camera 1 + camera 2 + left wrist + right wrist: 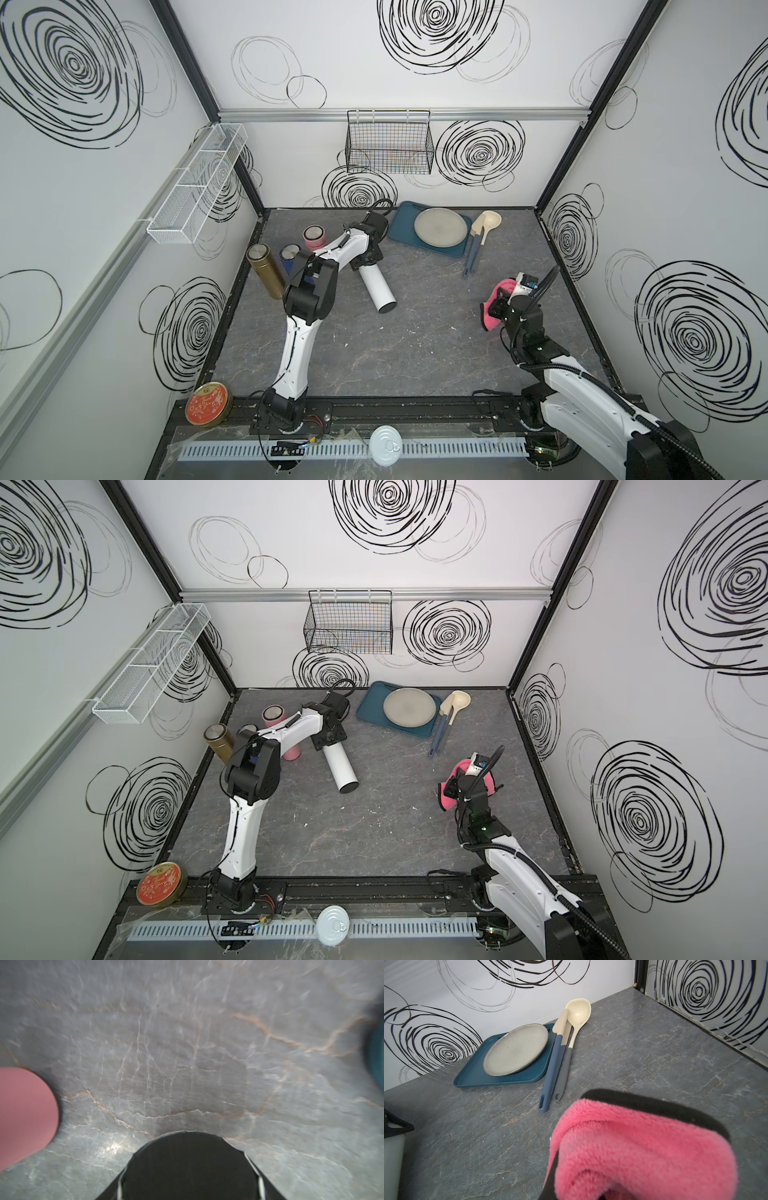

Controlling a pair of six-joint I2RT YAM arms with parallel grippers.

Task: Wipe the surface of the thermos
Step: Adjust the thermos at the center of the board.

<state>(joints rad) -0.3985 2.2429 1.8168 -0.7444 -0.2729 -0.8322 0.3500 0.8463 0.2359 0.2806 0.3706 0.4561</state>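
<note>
While the left end effector [366, 264] grips the lying thermos [377, 291], the right end effector [500, 302], grasping cloth [492, 322], stands well apart rightward.

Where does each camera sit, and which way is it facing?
Top views: high at the front, looking down toward the back wall; left arm, right arm, left tool on the white thermos.
Left wrist: looks down at the tabletop; dark blurred shape, unclear.
Right wrist: faces the tray and back wall; pink cloth fills foreground.
Shared: tray and cloth also show in top views.
</note>
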